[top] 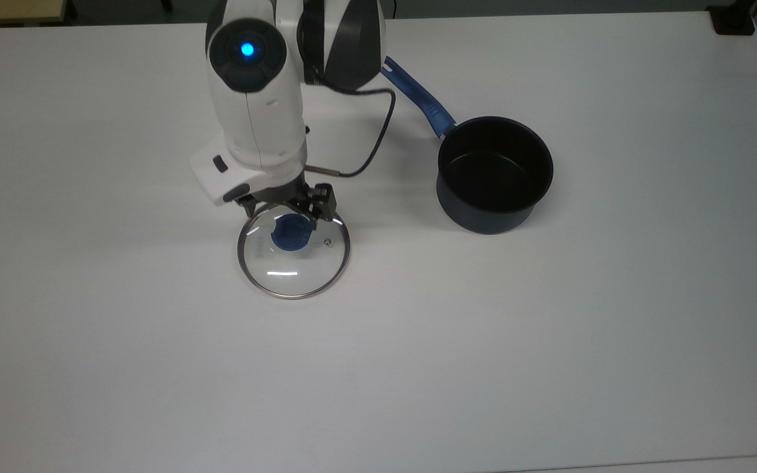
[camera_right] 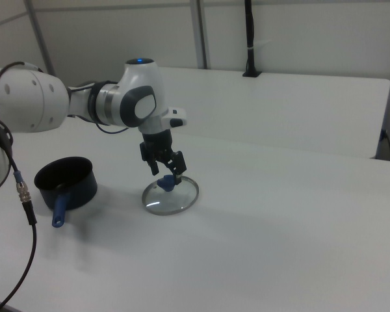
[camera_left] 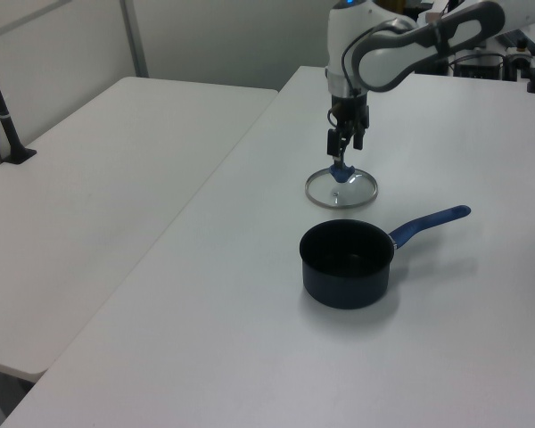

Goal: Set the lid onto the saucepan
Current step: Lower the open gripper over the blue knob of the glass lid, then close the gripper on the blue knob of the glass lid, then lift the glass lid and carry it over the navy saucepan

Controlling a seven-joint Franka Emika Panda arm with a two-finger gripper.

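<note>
The black two-finger gripper [top: 284, 211] hangs open just above the round clear glass lid with a steel rim [top: 294, 247], holding nothing. I think it should straddle the blue knob [top: 291, 234] centrally before it closes. The dark navy saucepan [top: 495, 173] stands well apart at the top view's right, its long blue handle [top: 416, 91] pointing to the far left.

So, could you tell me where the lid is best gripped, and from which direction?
Probably by the blue knob at the lid's centre, coming straight down. The lid lies flat on the table, so its thin rim offers little hold, while the knob stands up. The open gripper is already above it.
</note>
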